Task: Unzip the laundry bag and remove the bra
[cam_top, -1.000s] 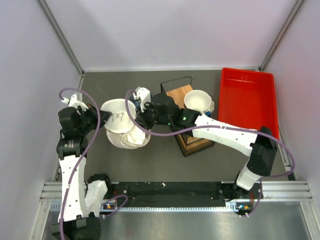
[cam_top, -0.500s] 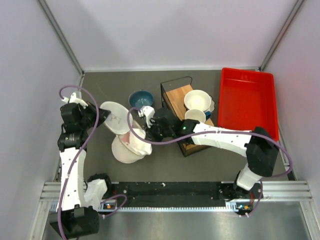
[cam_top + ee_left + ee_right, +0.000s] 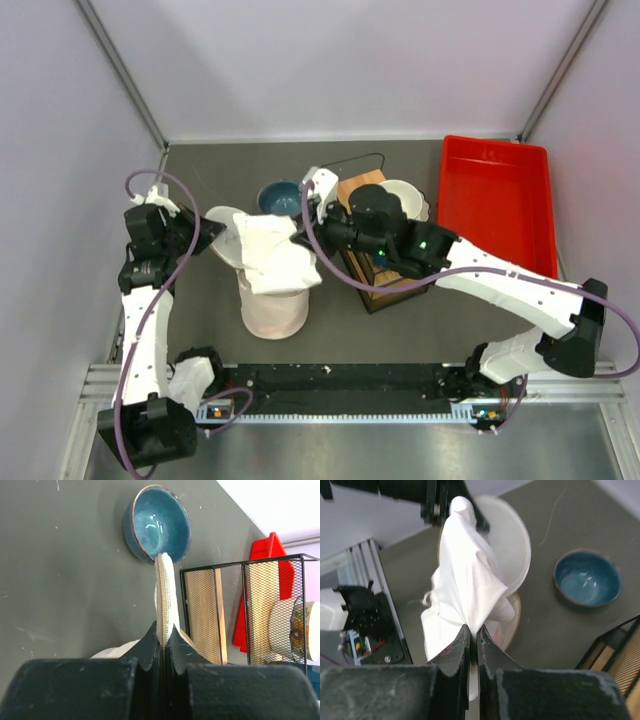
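Observation:
The laundry bag (image 3: 272,312), a white mesh cylinder, hangs open below its round flap (image 3: 220,238). My left gripper (image 3: 207,237) is shut on the flap's cream zipper edge (image 3: 165,587), which stands edge-on between the fingers in the left wrist view (image 3: 164,630). My right gripper (image 3: 300,236) is shut on the bra (image 3: 276,262), a floppy white fabric, and holds it up over the bag mouth. In the right wrist view the bra (image 3: 467,587) drapes down from the closed gripper (image 3: 471,629), with the bag's round end (image 3: 515,555) behind it.
A teal bowl (image 3: 281,196) sits just beyond the bag. A black wire rack with a wooden board (image 3: 378,275) stands to the right, with a white bowl (image 3: 405,196) on it. A red tray (image 3: 497,200) lies at the far right.
My right gripper has pulled back to the right and up, drawing the white bra out of the bag. The bag body now hangs lower, toward the near edge. The left gripper still holds the flap.

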`<control>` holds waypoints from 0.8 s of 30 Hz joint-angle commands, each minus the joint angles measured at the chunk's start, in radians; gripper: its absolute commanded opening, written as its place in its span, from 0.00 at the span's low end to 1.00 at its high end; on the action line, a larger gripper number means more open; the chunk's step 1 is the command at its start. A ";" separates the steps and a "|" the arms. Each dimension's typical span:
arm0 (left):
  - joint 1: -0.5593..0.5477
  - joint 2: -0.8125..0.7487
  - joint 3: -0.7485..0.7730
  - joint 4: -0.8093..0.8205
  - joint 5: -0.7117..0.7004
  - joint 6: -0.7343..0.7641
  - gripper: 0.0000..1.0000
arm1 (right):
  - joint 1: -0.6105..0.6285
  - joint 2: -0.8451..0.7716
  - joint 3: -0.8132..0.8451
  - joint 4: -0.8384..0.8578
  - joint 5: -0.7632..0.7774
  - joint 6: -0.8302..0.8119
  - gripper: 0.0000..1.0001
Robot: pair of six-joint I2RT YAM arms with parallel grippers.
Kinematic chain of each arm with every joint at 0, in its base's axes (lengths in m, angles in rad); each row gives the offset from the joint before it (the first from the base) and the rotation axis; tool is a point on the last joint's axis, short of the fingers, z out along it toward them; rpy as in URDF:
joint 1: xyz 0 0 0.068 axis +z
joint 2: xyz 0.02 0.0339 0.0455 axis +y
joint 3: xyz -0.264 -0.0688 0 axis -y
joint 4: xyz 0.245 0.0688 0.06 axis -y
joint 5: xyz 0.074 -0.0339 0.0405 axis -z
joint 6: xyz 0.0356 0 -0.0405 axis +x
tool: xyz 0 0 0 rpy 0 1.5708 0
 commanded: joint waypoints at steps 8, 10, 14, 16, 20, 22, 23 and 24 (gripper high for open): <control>-0.058 0.013 0.031 0.109 0.110 -0.063 0.00 | -0.150 0.023 0.330 0.023 0.116 -0.031 0.00; -0.061 0.010 0.039 0.110 0.112 -0.066 0.00 | -0.200 0.025 0.382 0.024 0.125 -0.026 0.00; -0.066 -0.001 0.047 0.110 0.105 -0.058 0.00 | -0.295 0.029 0.459 0.026 0.178 -0.032 0.00; -0.066 -0.003 0.048 0.112 0.105 -0.052 0.00 | -0.363 0.026 0.495 0.026 0.194 -0.034 0.00; -0.066 0.002 0.056 0.110 0.113 -0.049 0.00 | -0.490 0.011 0.525 0.020 0.272 -0.042 0.00; -0.067 0.002 0.062 0.110 0.115 -0.045 0.00 | -0.589 -0.009 0.511 0.012 0.296 -0.035 0.00; -0.066 0.003 0.070 0.112 0.113 -0.040 0.00 | -0.628 -0.017 0.500 0.007 0.312 -0.028 0.00; -0.066 0.003 0.074 0.110 0.115 -0.037 0.00 | -0.665 -0.026 0.467 0.001 0.313 -0.011 0.00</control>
